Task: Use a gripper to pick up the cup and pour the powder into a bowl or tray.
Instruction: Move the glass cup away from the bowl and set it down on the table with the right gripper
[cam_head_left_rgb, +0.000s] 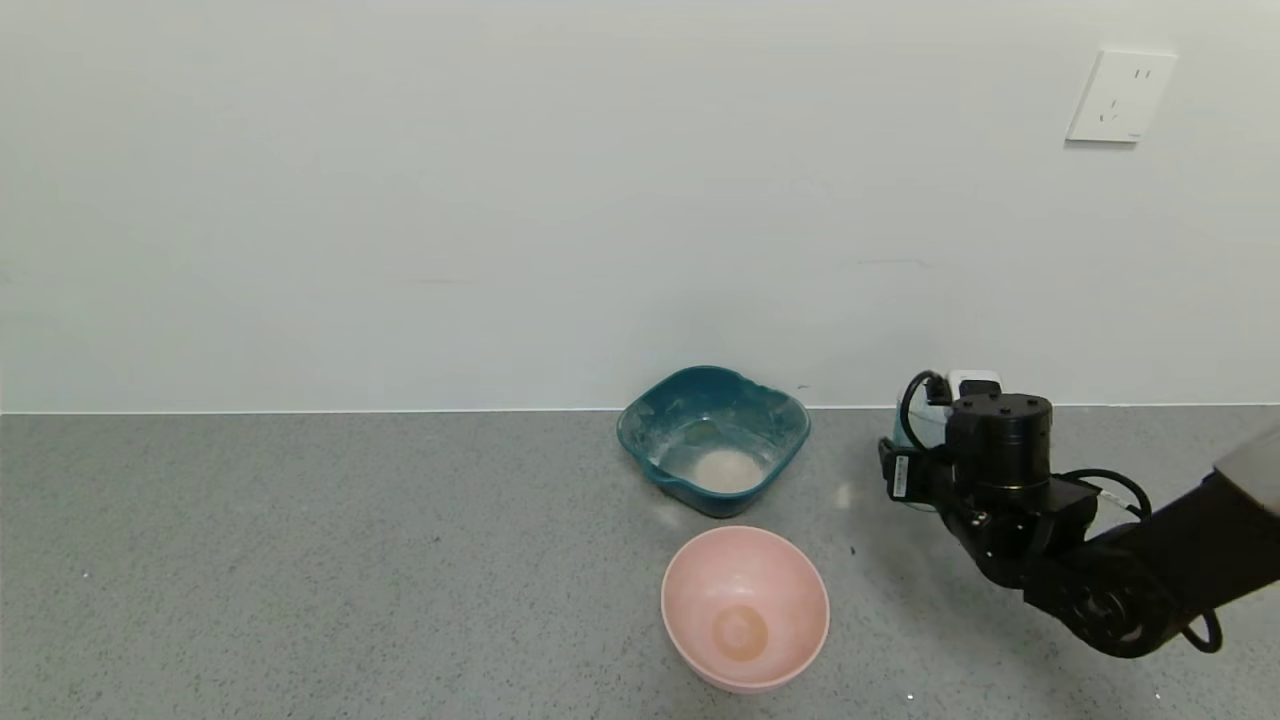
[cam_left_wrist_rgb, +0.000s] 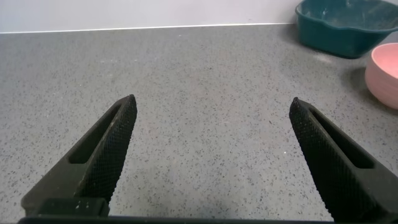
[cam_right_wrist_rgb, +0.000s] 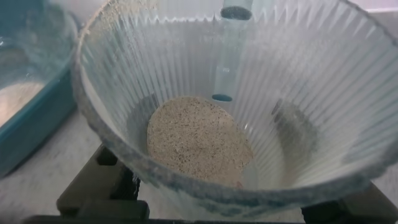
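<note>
A grey speckled counter runs along a plain pale wall, which carries a white socket at the upper right. Right of centre, close to the wall, sits the teal basin, squarish with rounded corners, dusted with white smears and already holding a small heap of pale powder. Just in front of it, nearer the robot, stands a round pink bowl with an orange-brown stain at its bottom.

The right gripper reaches in from the right side and hangs to the right of the basin, apart from it. It holds the cup, a clear ribbed tumbler, with the jaws pinching its sides. From the head view the cup is mostly hidden behind the wrist, so whether it is lifted off the counter or resting on it is hard to say. The wrist view looks straight into the cup: the powder lies as a flat, pale, faintly grainy disc at the bottom, and the basin's edge shows beside it.

The left gripper is idle over bare counter well to the left, jaws spread wide and holding nothing.

The step in hand appears to be setting the gripped cup down on the counter, right of the basin. The next move calls for standing the cup on the counter, then opening the jaws to let it go.
</note>
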